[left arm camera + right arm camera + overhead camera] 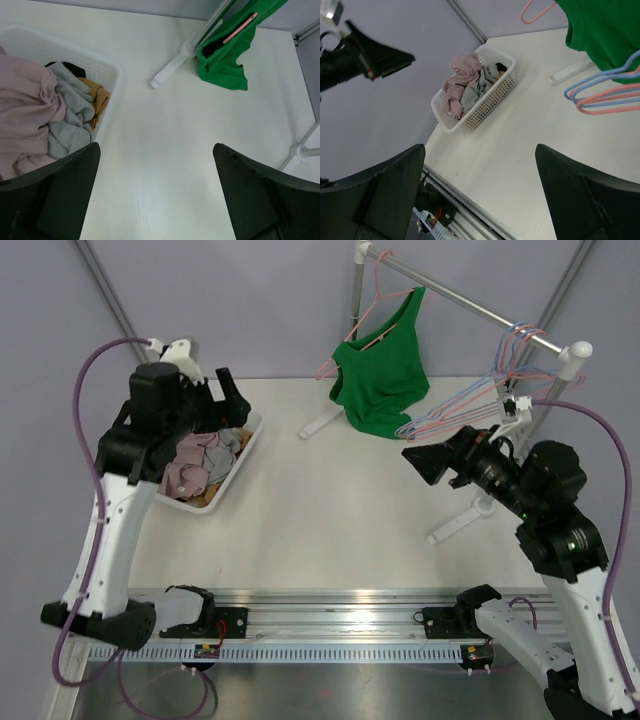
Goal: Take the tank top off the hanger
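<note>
The green tank top (380,380) hangs askew on a pink hanger (373,312) at the left end of the rack's rail, its hem reaching down to the table. The left wrist view shows the tank top (225,60) and hanger (240,27) at the top right. In the right wrist view the tank top (605,30) fills the top right corner. My left gripper (228,400) hovers over the basket, open, with only bare table between its fingers (156,190). My right gripper (425,462) is open and empty (480,190), held high to the right of the tank top.
A white basket (245,455) of pink, grey and mustard clothes (30,105) stands at the left. Several empty blue and pink hangers (450,410) hang on the rail (470,302) just above my right gripper. The rack's feet (320,425) rest on the table.
</note>
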{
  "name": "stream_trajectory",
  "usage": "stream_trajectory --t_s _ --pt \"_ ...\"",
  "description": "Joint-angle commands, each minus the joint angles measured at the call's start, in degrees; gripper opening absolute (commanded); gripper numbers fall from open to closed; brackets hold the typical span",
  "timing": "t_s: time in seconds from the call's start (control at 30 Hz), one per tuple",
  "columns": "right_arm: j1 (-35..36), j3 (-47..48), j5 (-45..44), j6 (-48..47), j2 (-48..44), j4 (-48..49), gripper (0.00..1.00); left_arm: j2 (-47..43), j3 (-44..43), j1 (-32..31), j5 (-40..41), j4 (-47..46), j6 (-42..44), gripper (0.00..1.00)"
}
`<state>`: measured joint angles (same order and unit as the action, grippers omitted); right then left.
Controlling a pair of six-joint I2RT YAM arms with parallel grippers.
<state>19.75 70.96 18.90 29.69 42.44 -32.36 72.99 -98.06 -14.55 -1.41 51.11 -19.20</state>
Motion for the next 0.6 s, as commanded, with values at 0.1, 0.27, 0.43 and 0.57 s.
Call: stream_trajectory --t_s 0.1,0.27,0.43,0.57 --pt "-0.15 6.82 -1.48 4.76 11.26 10.55 0.99 -20.91 20.56 -0.48 4.48 -4.25 0.83 0.99" --pt "-0.15 12.00 -6.32 6.08 20.03 12.84 1.00 -32.63 35.72 -0.48 4.58 -7.42 0.93 0.99" --pt "1.96 17.19 -14.31 7.05 28.83 16.19 0.98 -41.51 45.13 -0.48 3.78 -11.73 -1.36 0.99" --pt "6.43 22.28 -22.75 4.68 37.18 17.50 0.98 -44.16 46.99 -0.48 5.71 -11.74 -1.54 0.99"
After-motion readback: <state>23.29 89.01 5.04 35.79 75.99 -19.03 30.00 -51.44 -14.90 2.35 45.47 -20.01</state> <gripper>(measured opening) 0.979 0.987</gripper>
